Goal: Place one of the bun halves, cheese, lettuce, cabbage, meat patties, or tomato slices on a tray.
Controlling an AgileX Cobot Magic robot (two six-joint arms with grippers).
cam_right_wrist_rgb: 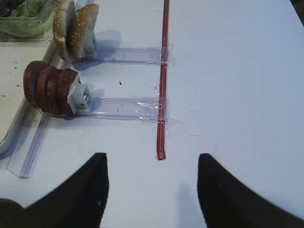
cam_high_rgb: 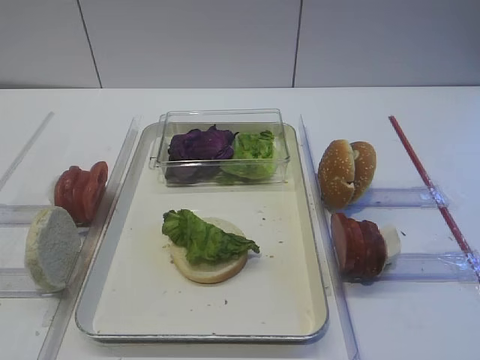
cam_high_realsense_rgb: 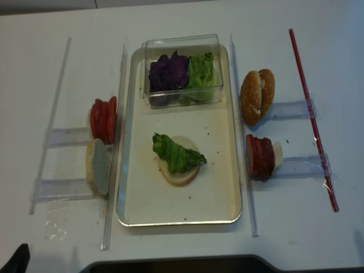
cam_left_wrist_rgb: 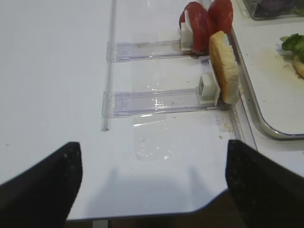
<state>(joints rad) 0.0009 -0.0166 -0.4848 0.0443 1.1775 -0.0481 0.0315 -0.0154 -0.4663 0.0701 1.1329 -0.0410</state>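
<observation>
On the silver tray (cam_high_rgb: 277, 281) lies a pale bun half (cam_high_rgb: 214, 268) with a green lettuce leaf (cam_high_rgb: 204, 238) across it. A clear box at the tray's far end holds purple cabbage (cam_high_rgb: 199, 144) and more lettuce (cam_high_rgb: 255, 146). Tomato slices (cam_high_rgb: 81, 191) and a pale bun half (cam_high_rgb: 51, 247) stand left of the tray. To its right stand sesame bun halves (cam_high_rgb: 345, 172) and meat patties (cam_high_rgb: 358, 245). Cheese is out of view. My right gripper (cam_right_wrist_rgb: 152, 159) hovers open over bare table near the patties (cam_right_wrist_rgb: 47, 88). Near the table's front edge, my left gripper (cam_left_wrist_rgb: 154, 145) is open and empty.
Clear plastic rails (cam_high_rgb: 405, 196) hold the food rows on both sides of the tray. A red strip (cam_right_wrist_rgb: 164, 71) is taped across the right rails. Long clear guides (cam_high_rgb: 319, 225) run along the tray's sides. The table's front edge (cam_left_wrist_rgb: 142, 216) is just under my left gripper.
</observation>
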